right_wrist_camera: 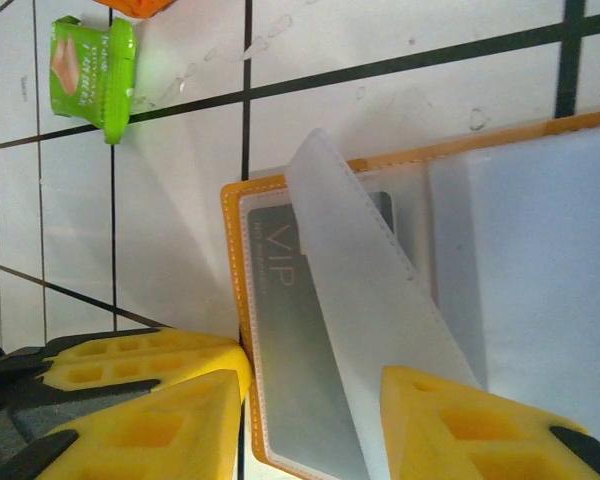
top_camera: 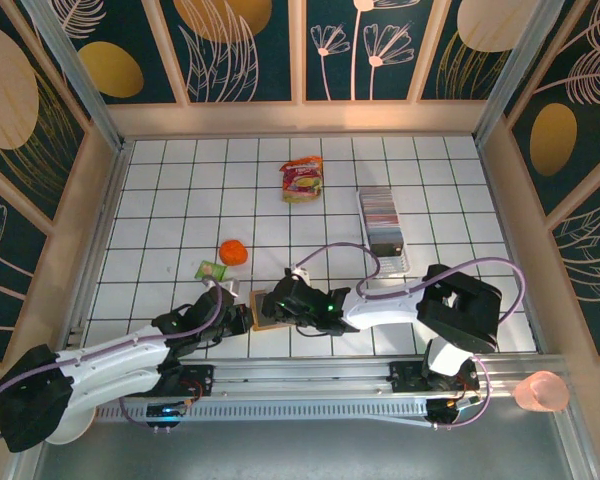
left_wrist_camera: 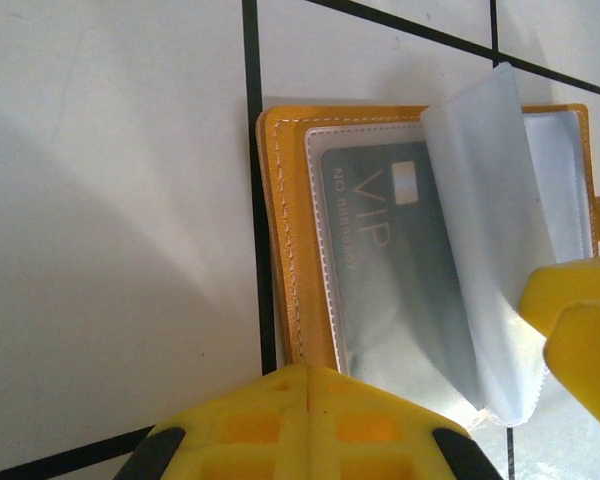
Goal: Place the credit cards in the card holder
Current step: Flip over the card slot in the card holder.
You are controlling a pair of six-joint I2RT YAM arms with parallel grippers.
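Nearest the lens on my left wrist are my own yellow fingers. My left pincer [left_wrist_camera: 305, 385] is pressed together, its tips over the near corner of the card holder [left_wrist_camera: 280, 230], which lies open on the white tiles. I judge I am pinning it down, though the contact under the tips is hidden. A grey VIP card [left_wrist_camera: 390, 270] sits in one clear sleeve. A second clear leaf [left_wrist_camera: 490, 200] stands lifted above it, its lower end against a fingertip [left_wrist_camera: 580, 345] of my right pincer [right_wrist_camera: 310, 440].

From the right wrist, that pincer stands apart, astride the holder's near end and clamped on nothing. The finger at the right of that view props the leaf up. A green packet [right_wrist_camera: 90, 75] lies well apart on the tiles.

From above, both pincers meet over the holder near my bases. The rest of the credit cards [top_camera: 385, 210] are stacked in a clear tray [top_camera: 361, 225], well away toward the far right.

I judge one card is filed and I am turning the leaf to bare the next pocket. The next move calls for laying that leaf over without dragging the holder. My left pincer should bear down while my right lets go and reaches to the tray for another card.
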